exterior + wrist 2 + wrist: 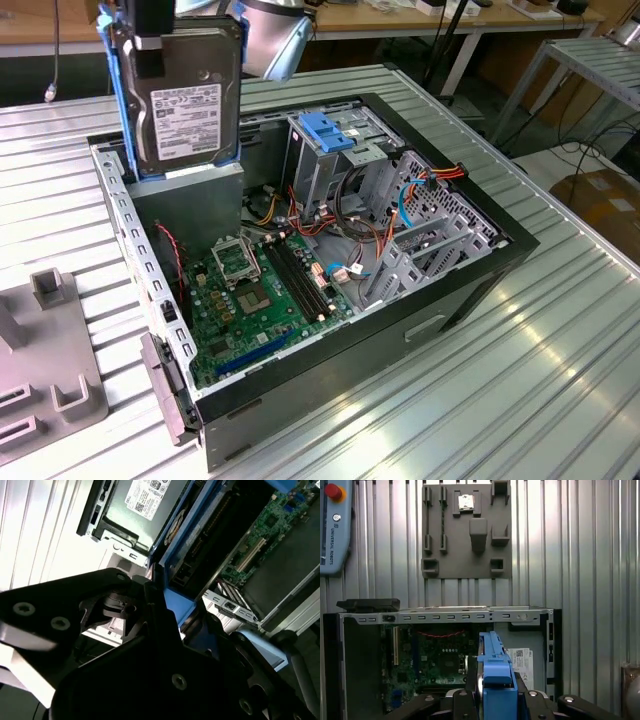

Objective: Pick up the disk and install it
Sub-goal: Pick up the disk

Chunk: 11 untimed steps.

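One disk hung upright in the hand, which was closed firmly on it, the blue rails running down its sides and the white label facing the exterior view. Directly below the hand lay the open computer case on the ribbed metal desk. A grey power-supply box sat just under the disk's lower edge, with the green motherboard deeper down. Well off to the hand's side stood the drive cage with its blue latch.
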### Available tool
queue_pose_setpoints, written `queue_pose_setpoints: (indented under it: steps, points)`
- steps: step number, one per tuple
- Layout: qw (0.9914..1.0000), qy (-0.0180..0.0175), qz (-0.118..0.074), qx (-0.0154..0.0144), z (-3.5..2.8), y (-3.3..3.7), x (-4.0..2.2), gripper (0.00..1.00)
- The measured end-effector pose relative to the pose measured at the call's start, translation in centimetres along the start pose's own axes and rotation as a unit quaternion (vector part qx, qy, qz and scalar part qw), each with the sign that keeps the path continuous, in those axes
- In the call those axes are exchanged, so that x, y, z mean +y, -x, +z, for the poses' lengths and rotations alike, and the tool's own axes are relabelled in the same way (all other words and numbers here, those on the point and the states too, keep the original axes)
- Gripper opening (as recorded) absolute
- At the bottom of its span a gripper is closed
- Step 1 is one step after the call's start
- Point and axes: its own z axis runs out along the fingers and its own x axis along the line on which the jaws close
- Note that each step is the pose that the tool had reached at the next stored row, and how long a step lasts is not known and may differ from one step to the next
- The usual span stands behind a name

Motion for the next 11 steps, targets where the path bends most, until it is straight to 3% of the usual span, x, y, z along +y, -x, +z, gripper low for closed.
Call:
queue_pose_setpoints:
  steps: [6,11]
  points:
    - [1.00000,-0.0002,0.000,0.0001,0.41,-0.02,-3.08,0.37]
    - [1.00000,-0.0011,0.000,0.0000,0.59,-0.59,-3.91,0.37]
